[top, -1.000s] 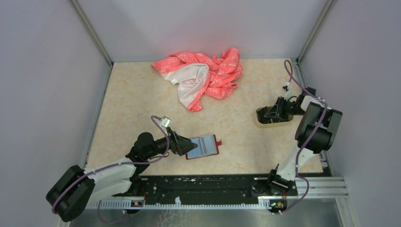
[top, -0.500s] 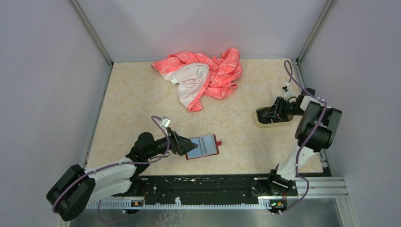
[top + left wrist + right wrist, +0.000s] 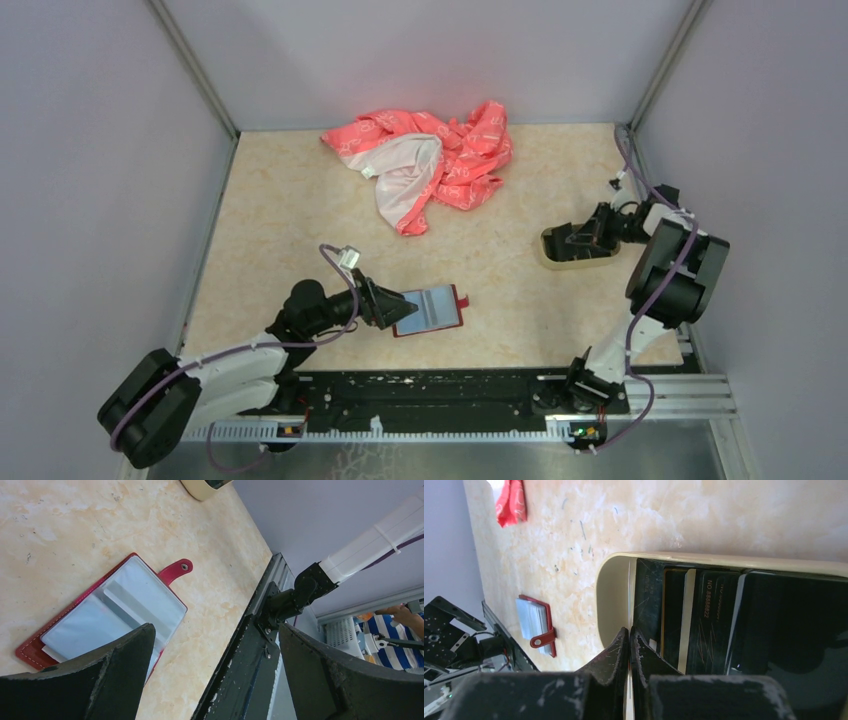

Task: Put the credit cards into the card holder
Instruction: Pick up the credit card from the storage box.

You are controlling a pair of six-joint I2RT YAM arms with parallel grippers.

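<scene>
**Near edge** of the marbled beige table (image 3: 290, 220): 1 dark red card holder (image 3: 432, 310) lies open and flat, grey-blue pockets up, snap tab pointing right. The left gripper (image 3: 395, 306) is spread wide over its left end.

**Right edge:** 1 smooth oval beige tray (image 3: 606, 595) holds at least 3 overlapping glossy black credit cards (image 3: 704, 615), 1 of them printed "NO 8888…". The right gripper (image 3: 629, 632) is pressed together on a thin, pale card edge.

**Far edge:** 1 crumpled pink-and-white cloth (image 3: 430, 160).

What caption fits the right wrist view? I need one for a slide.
Right pincer pinches one of the credit cards edge-on in the beige tray; card holder open beyond.
</scene>
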